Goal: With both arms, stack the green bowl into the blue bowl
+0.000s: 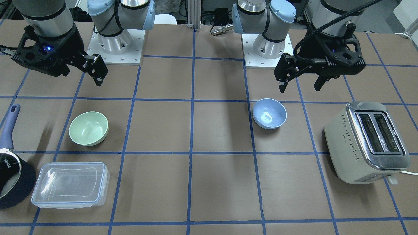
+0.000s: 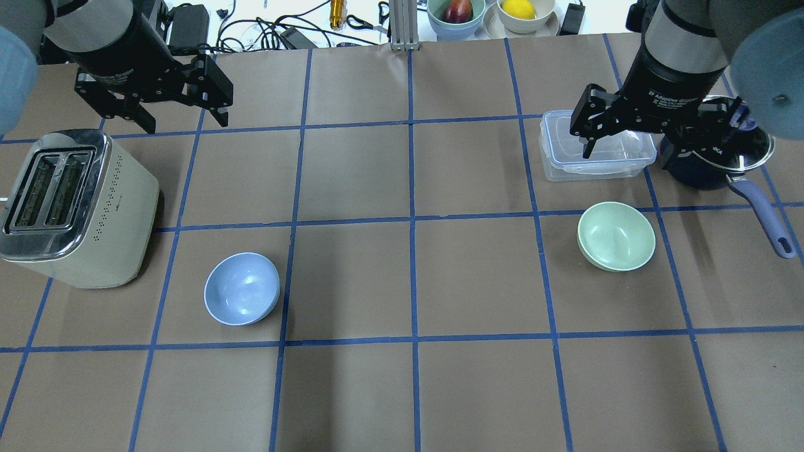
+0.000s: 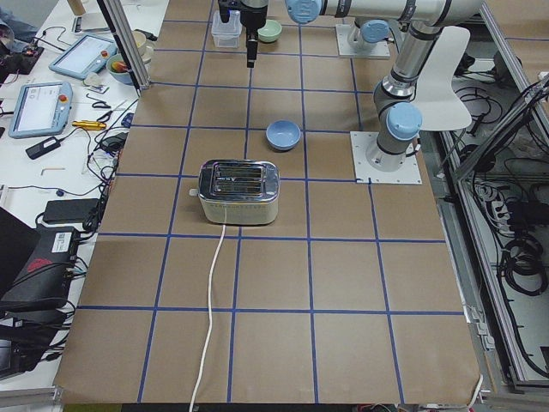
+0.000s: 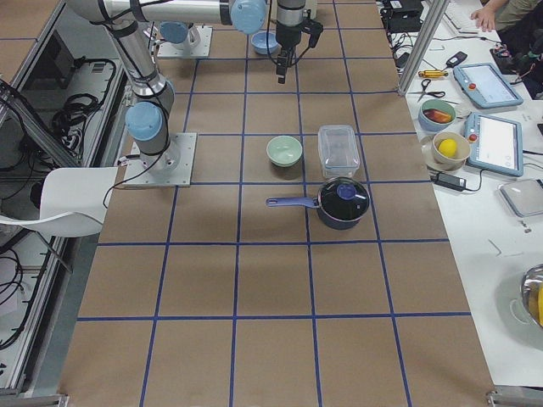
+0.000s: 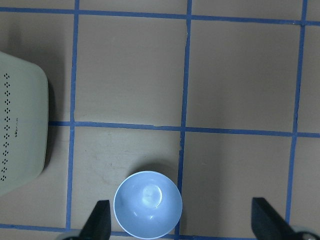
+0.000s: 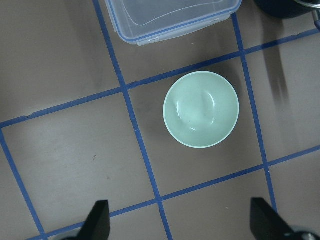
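table (image 2: 352, 176): brown, blue-taped grid; green bowl (image 2: 616, 236), blue bowl (image 2: 242, 288) apart (upright)

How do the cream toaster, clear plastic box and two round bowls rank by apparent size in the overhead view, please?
Cream toaster
clear plastic box
then pale green bowl and light blue bowl, looking alike

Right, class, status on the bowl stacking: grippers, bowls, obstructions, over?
Open, empty, raised: left gripper, right gripper. Upright, apart, untouched: green bowl, blue bowl. Nearby: toaster, container, saucepan; nothing between bowls.
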Robot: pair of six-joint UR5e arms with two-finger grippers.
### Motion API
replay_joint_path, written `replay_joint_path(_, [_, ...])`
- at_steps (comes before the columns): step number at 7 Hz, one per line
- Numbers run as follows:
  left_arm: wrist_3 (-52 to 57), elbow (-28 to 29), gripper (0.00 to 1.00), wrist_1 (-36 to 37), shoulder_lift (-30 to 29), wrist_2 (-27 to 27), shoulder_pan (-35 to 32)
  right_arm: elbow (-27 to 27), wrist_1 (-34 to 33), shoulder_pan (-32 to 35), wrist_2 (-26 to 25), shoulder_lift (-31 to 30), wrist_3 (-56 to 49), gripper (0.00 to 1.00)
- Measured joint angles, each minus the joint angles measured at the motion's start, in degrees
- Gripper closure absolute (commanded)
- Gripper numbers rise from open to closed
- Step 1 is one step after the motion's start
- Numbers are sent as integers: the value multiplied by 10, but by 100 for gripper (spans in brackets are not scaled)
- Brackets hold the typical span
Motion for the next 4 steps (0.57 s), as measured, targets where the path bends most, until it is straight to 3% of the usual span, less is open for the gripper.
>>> replay_joint_path(4, [6, -19, 0, 8, 0, 2, 1, 0, 0, 0, -21, 0, 1, 0])
